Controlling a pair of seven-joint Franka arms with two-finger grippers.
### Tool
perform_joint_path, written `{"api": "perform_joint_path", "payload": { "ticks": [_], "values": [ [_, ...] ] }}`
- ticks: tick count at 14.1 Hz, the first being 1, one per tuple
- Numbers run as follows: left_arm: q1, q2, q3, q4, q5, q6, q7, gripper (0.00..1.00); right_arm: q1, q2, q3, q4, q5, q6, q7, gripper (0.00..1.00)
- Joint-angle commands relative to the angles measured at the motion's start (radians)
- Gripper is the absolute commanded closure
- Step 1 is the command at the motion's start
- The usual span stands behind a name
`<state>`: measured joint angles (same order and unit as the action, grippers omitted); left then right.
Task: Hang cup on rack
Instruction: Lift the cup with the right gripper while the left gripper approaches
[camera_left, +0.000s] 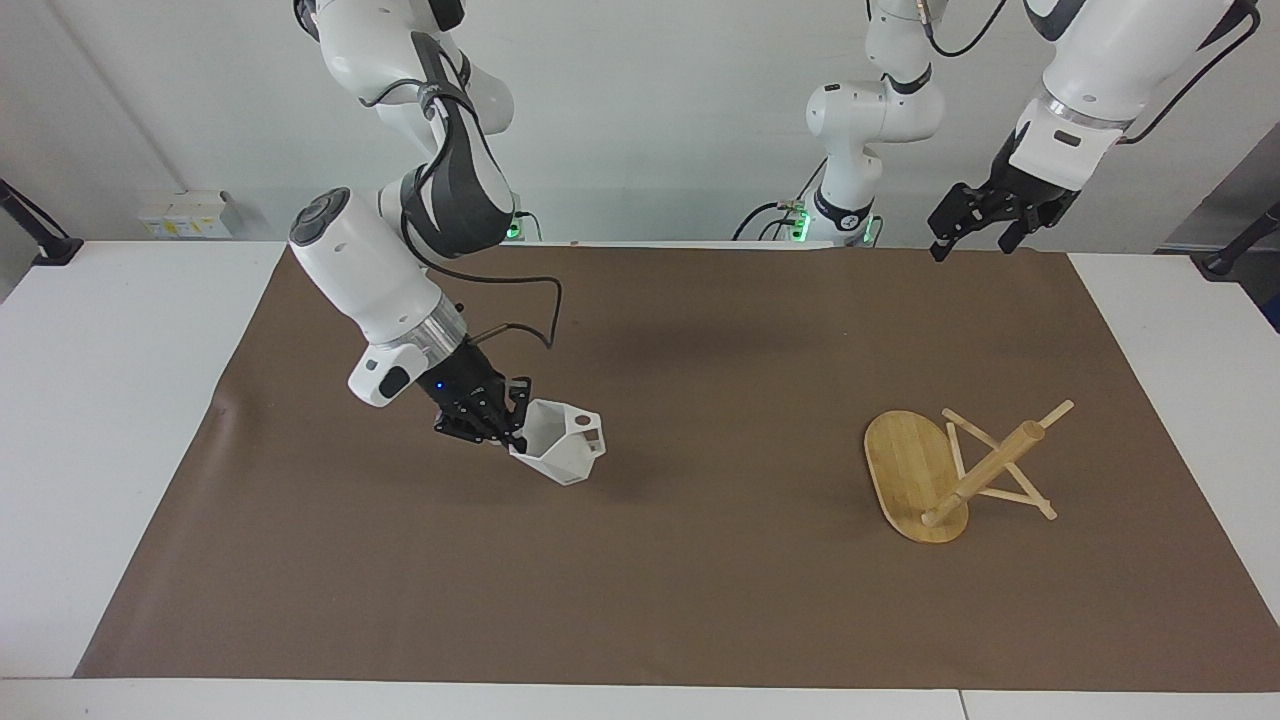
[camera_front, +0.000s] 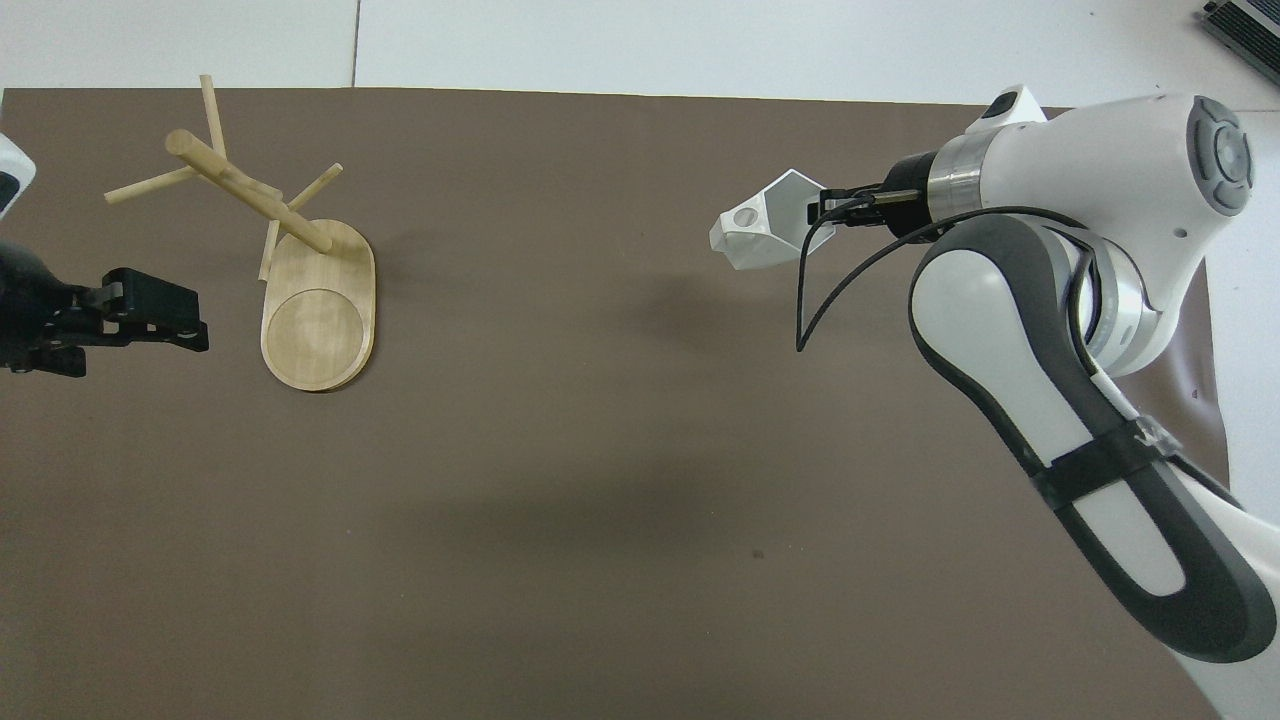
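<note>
The white faceted cup (camera_left: 562, 452) hangs tilted over the brown mat, its pierced handle pointing toward the left arm's end of the table; it also shows in the overhead view (camera_front: 765, 225). My right gripper (camera_left: 505, 430) is shut on the cup's rim and shows in the overhead view (camera_front: 815, 205) too. The bamboo rack (camera_left: 915, 465) stands on its oval base toward the left arm's end, apart from the cup, and shows in the overhead view (camera_front: 318, 310). My left gripper (camera_left: 968, 248) is open and empty, raised over the left arm's end of the mat, beside the rack in the overhead view (camera_front: 165, 318).
The brown mat (camera_left: 700, 600) covers most of the white table (camera_left: 110, 420). The right arm's cable (camera_front: 815, 290) loops below its wrist.
</note>
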<state>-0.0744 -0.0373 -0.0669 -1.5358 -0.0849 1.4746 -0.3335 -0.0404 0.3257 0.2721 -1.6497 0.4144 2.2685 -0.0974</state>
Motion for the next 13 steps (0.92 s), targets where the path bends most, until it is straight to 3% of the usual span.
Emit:
{"api": "perform_joint_path", "payload": {
  "ticks": [1,8,13],
  "values": [
    [-0.007,-0.027,0.004,-0.053,-0.058,0.056,-0.134,0.0,0.01,0.0,0.015,0.004,0.092,0.011,0.019,1.0],
    [-0.007,-0.033,-0.001,-0.125,-0.281,0.205,-0.656,0.0,0.166,-0.004,0.042,0.004,0.115,0.063,0.212,1.0],
    [-0.028,0.043,-0.017,-0.141,-0.354,0.337,-1.103,0.0,0.185,-0.002,0.059,0.011,0.355,0.097,0.225,1.0]
  ]
}}
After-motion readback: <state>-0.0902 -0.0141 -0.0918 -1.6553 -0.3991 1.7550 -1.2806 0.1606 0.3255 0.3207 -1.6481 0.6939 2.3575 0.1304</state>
